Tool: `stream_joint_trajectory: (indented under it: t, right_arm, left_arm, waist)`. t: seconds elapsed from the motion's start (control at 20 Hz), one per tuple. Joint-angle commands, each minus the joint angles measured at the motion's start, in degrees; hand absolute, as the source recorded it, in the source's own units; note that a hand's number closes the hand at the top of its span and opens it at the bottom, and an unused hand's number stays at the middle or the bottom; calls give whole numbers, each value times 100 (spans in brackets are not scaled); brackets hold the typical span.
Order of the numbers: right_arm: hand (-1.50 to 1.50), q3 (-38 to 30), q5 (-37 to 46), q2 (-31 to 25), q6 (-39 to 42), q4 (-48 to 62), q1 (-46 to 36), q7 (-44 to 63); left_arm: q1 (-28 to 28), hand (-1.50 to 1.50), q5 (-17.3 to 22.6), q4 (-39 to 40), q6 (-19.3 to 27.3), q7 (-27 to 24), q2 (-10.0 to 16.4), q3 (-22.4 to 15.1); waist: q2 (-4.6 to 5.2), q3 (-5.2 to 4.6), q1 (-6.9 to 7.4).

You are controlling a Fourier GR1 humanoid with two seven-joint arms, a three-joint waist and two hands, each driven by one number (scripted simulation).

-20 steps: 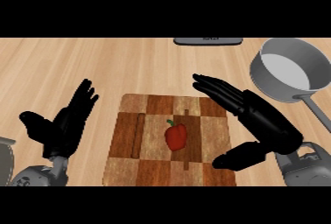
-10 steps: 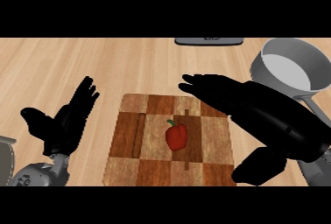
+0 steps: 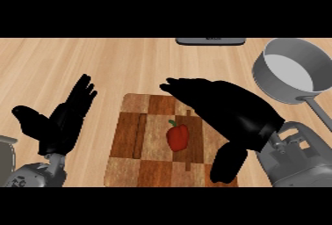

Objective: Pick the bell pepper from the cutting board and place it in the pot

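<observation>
Pepper (image 3: 178, 137) sits stem-away on board (image 3: 139, 132), long axis near-to-far | right robot hand (image 3: 227, 114) open, just right of it, way closer | left robot hand (image 3: 62, 123) open, resting off-board

- The counter (image 3: 130, 61) is light wood with long stripes. It fills the whole frame.
- A cutting board (image 3: 146, 132) lies flat on it, in the lower middle. It has light and dark brown squares.
- A grey pot (image 3: 276, 90) stands on the counter at the upper right, apart from the board. Its long handle (image 3: 318, 110) points down to the right edge.
- A dark flat thing (image 3: 211, 41) lies at the top edge. Only a bit of it shows.
</observation>
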Motion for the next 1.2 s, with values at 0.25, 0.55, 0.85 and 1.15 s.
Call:
stream_joint_trajectory:
  t: [0.25, 0.55, 0.85, 1.15]
  right_arm:
    - [-150, 161, 262, 311, 803, 370, -91, 579]
    - [-150, 271, 1518, 134, 476, 807, 711, -728]
    - [-150, 207, 1533, 1178, 746, 19, 712, 542]
    - [-150, 278, 2311, 1589, 617, 571, 1001, -6]
  left_arm:
    - [-12, 0, -346, -18, 70, 97, -293, 10]
    - [-39, 0, -197, 34, -352, 182, -184, 411]
    - [7, 0, -537, -241, -276, 469, -426, 360]
    - [80, 0, -680, -33, -551, 313, -604, 552]
  waist:
    - [-3, 4, -17]
    - [16, 7, -7]
    - [0, 5, -20]
    - [8, 5, -13]
